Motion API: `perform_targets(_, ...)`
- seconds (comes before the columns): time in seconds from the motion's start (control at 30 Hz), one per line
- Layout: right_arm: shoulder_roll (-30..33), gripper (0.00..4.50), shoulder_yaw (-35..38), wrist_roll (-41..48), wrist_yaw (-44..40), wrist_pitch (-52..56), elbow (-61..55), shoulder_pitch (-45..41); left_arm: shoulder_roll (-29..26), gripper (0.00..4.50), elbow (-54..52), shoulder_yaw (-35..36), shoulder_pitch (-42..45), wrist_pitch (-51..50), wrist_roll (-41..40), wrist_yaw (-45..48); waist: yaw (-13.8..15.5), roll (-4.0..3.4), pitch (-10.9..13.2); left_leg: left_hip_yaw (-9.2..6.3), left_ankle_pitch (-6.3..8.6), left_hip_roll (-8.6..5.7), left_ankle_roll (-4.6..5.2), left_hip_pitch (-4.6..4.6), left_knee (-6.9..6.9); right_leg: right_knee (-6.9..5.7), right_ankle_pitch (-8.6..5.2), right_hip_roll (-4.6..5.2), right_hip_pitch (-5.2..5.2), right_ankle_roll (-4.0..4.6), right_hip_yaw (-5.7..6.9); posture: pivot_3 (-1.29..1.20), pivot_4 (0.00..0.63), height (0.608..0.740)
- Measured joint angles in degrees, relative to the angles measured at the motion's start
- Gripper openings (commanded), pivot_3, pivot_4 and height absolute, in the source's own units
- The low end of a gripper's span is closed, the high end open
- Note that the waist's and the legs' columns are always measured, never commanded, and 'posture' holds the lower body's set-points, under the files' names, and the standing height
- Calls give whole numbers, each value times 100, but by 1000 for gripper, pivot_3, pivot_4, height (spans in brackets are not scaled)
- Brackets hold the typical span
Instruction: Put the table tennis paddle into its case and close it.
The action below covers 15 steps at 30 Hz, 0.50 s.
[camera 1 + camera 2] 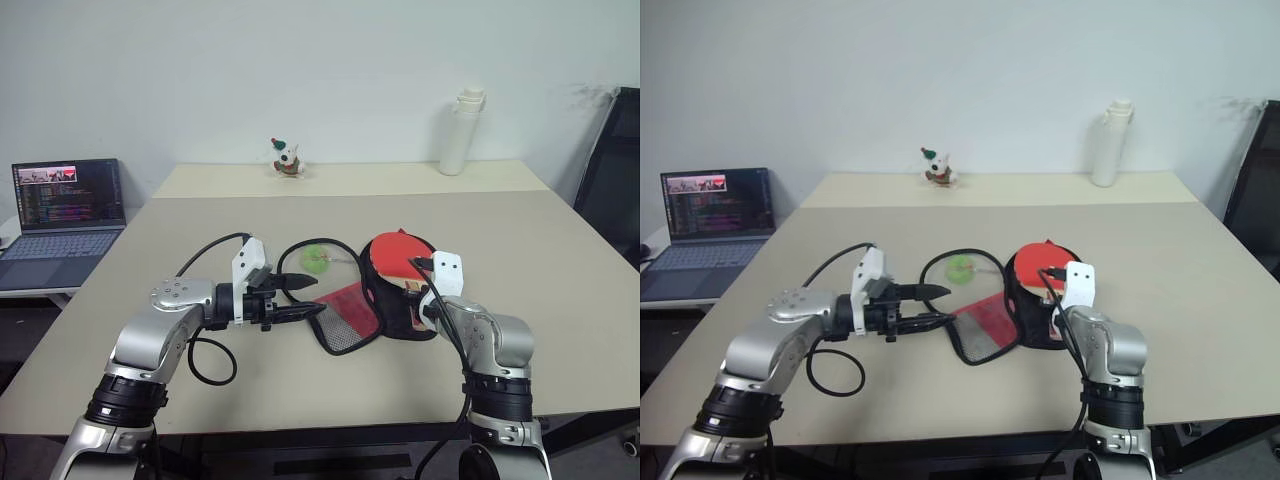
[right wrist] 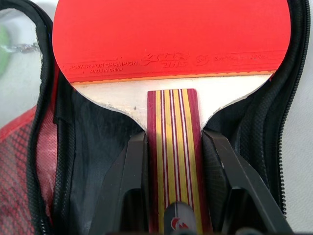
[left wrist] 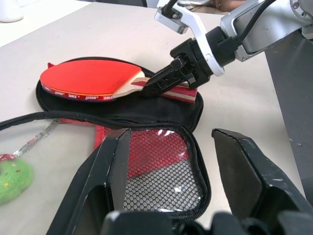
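My right claw (image 3: 155, 87) holds the paddle (image 2: 168, 36) by its striped handle, one finger pressed on each side. The red face lies over the black inner half of the open case (image 3: 186, 110), which sits on the desk (image 1: 560, 280). The case's red mesh flap (image 3: 161, 176) is folded out toward my left claw (image 1: 305, 297). That claw hovers just beside the flap with its fingers apart, gripping nothing. A green fuzzy charm (image 1: 317, 259) lies near the case.
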<state>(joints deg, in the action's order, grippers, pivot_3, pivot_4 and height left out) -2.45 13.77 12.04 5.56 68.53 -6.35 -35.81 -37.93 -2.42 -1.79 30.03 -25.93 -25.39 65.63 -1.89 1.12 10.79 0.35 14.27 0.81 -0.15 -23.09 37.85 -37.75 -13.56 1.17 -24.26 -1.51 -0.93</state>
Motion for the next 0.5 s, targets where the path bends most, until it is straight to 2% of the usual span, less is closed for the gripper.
perform_targets(0.17, -5, 1111, -90, -54, 67, -184, 75, 84, -15, 2884, -10, 0, -11, 0, 0, 1, 1, 0, 0, -1, 0, 0, 0, 0, 0, 0, 0, 0, 1, 0, 1, 0, 150, 740)
perform_targets(0.47, 41, 4049, -325, -75, 43, -227, -27, 174, -43, 2884, -33, 0, -58, 0, 0, -14, 0, 0, 0, -1, 0, 0, 0, 2, 1, -1, 0, 0, 1, 0, 0, 0, 150, 740)
perform_targets(0.5, 90, 4049, -423, -64, -30, -211, -115, 201, -58, 2884, -33, 0, -69, 0, 2, -22, 0, 0, 0, -1, 0, 0, 0, 2, 1, -1, 0, 0, 1, 0, 0, 0, 150, 740)
